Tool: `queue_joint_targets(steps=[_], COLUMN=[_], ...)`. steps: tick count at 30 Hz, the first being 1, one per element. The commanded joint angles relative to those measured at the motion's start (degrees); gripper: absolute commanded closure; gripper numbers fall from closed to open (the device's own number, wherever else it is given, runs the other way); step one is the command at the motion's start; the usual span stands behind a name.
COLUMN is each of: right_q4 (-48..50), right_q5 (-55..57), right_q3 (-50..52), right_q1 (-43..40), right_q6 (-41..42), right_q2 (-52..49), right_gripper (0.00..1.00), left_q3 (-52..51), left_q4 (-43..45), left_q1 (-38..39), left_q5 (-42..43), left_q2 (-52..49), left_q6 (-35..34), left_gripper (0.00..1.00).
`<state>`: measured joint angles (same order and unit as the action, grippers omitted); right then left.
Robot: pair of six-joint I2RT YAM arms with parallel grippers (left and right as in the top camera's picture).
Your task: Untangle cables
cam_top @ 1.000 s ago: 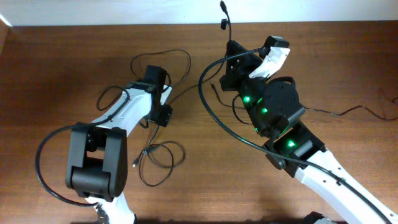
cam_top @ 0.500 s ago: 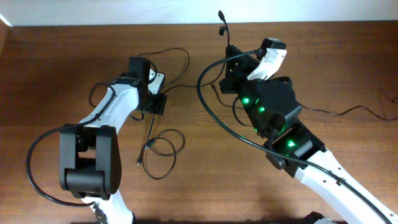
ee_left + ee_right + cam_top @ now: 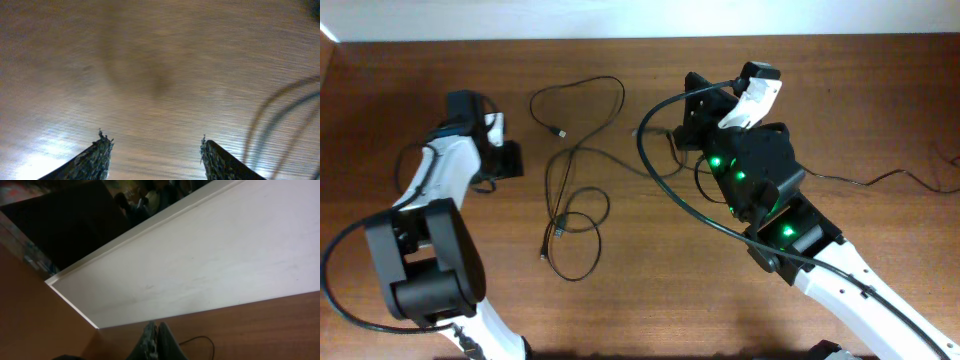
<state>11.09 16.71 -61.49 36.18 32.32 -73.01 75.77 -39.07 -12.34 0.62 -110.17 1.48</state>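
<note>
The left end effector (image 3: 155, 150) is wide open, with both fingertips (image 3: 97, 152) apart and nothing but blurry wood grain between them. It hangs over a bare bit of the desk (image 3: 400, 280) on the left side, and a few smeared dark streaks of cord show at the right edge of its wrist view.

The right end effector (image 3: 156, 337) is the opposite: its fingers are pressed tight together. Nothing shows between them, and whether they pinch a cord is impossible to say from that angle. Just right of the fingers a thin black loop curves over the wood. Beyond it there's a white wall along the desk's far edge.

From overhead, the cables (image 3: 570, 215) lie in the middle of the desk between the two arms. There's a big open loop up top with a small plug (image 3: 558, 132) at its end. From there the strands run down into a couple of overlapping rings, with another plug (image 3: 542, 255) at lower left. One more thin cord (image 3: 880, 180) trails off toward the right edge, well apart from the pile.
</note>
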Motion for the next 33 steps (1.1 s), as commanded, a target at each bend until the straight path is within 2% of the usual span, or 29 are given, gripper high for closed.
queue_joint_targets(steps=[1,6,9,10,11,12,15,17,19,23,28,33], right_q4=[0.1,-5.7,-11.9,-13.8,-15.3,-16.0,-16.0,-14.7,-11.1,-1.9,2.3,5.0], right_q5=[0.9,0.9,0.9,0.9,0.9,0.9,0.9,0.9,0.9,3.7,6.2,-1.3], right_q3=[-0.5,-0.5,-0.5,-0.5,-0.5,-0.5,-0.5,-0.5,-0.5,-0.5,-0.5,-0.5], right_q1=[-0.3,-0.3,-0.3,-0.3,-0.3,-0.3,-0.3,-0.3,-0.3,-1.1,-6.9,-13.6], right_q6=[-0.6,-0.5,-0.4,-0.4,-0.4,-0.4,-0.8,-2.8,-3.9,-11.1,-11.1,-11.1], right_q2=[1.0,0.9,-0.4,-1.5,-2.9,-4.5,-10.4,-14.9,-20.3,-30.3,-36.6,-39.9], right_gripper=[0.96,0.96,0.94,0.87,0.76,0.65,0.4,0.35,0.31,0.31,0.31,0.31], left_q3=[1.3,1.3,1.3,1.3,1.3,1.3,1.2,1.2,1.2,1.2,1.2,1.2], left_q4=[-1.2,-1.3,-1.3,-1.3,-1.3,-1.4,-1.8,-2.0,-2.2,-2.1,-2.1,-2.1], left_q1=[-3.9,-3.1,-1.8,-1.5,-1.2,-1.2,-1.2,-1.3,-1.3,-1.3,-1.3,-1.3], left_q5=[2.5,4.8,4.8,4.8,4.8,4.8,4.8,4.8,4.7,4.5,4.5,4.5], left_q2=[-0.4,-0.4,-0.4,-0.4,-0.4,-0.4,-0.4,-0.4,-0.4,-0.4,-0.4,-0.4], left_q6=[-1.9,-1.8,-1.9,-1.9,-1.9,-1.9,-1.9,-1.9,-1.9,-1.9,-1.9,-1.9], left_gripper=[0.43,0.43,0.36,0.3,0.11,0.0,0.01,0.01,0.01,0.01,0.0,0.01])
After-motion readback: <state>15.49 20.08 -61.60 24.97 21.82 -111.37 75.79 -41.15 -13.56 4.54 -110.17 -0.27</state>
